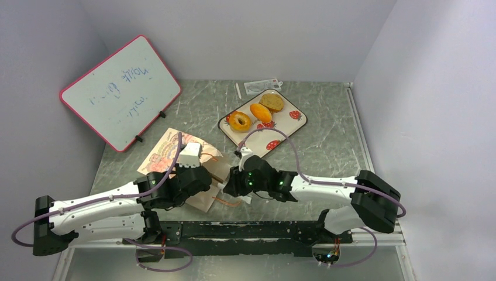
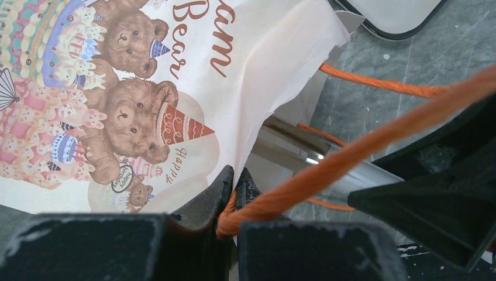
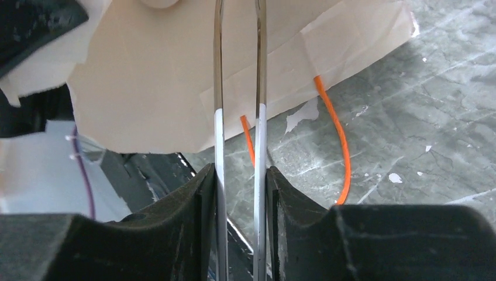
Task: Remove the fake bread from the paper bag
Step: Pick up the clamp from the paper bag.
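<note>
The paper bag (image 1: 174,150) lies flat on the table, bear print up, with its mouth toward the arms. My left gripper (image 2: 236,175) is shut on the bag's edge (image 2: 257,117) together with an orange cord handle (image 2: 374,140). My right gripper (image 3: 240,172) is shut on a pair of metal tongs (image 3: 260,88), whose arms run forward to the bag (image 3: 158,88). Their tips are hidden. On the strawberry-print tray (image 1: 290,124) lie three pieces of fake bread: a ring doughnut (image 1: 240,122), an orange oval bun (image 1: 260,112) and a rough tan bun (image 1: 272,102). I cannot see inside the bag.
A pink-framed whiteboard (image 1: 120,91) leans at the back left. A small clear plastic item (image 1: 260,86) lies behind the tray. Grey walls close in the table on three sides. The bag's other orange cord (image 3: 339,140) handle curls on the table by the bag's mouth.
</note>
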Controlling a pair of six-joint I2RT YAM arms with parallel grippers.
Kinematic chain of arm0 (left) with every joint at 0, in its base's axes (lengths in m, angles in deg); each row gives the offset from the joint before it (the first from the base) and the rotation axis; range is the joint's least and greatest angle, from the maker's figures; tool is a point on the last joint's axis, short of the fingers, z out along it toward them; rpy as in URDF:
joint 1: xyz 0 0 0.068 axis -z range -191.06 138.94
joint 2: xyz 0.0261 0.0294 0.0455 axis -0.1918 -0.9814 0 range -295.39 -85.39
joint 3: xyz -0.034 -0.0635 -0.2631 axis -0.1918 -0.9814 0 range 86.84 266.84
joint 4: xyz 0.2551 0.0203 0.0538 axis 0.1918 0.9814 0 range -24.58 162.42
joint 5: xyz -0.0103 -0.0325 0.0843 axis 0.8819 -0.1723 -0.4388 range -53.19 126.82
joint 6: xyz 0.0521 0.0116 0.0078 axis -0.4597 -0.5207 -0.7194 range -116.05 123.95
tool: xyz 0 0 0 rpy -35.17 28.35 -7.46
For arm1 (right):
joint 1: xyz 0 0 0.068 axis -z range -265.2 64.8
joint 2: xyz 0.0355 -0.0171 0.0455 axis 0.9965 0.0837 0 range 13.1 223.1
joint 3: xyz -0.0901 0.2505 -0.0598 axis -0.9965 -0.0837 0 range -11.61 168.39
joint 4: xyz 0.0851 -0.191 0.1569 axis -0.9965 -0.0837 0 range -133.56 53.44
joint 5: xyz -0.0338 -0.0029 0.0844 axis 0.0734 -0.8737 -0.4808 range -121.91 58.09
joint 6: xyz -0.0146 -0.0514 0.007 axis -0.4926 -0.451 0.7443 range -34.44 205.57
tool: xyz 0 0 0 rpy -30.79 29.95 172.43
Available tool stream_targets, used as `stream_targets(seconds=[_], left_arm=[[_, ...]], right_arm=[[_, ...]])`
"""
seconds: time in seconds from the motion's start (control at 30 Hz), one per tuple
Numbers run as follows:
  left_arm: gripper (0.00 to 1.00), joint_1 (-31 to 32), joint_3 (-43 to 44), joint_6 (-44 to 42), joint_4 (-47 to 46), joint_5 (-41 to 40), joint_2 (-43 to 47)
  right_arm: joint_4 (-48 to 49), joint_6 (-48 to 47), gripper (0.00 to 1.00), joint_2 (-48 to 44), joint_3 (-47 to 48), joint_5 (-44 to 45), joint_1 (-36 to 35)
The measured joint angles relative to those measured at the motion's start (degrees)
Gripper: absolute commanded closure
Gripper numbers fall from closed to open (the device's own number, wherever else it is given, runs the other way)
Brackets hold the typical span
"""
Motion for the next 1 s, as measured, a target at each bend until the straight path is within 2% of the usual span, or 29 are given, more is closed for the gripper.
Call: stream_targets(seconds=[0.33, 0.63, 1.0], left_arm=[[0.93, 0.0, 0.2, 0.0, 0.0, 0.5, 0.1], [0.93, 0.0, 0.2, -0.6, -0.1, 0.6, 0.0], [0.93, 0.0, 0.2, -1.2, -0.2, 1.0, 0.2]], right_arm=[[6.0, 13.8, 0.62, 2.1, -2.3, -15.5, 13.8], [17.2, 25.1, 0.57, 7.4, -4.8, -28.4, 16.2], [26.1, 32.5, 0.54, 12.3, -5.1, -33.2, 17.1]])
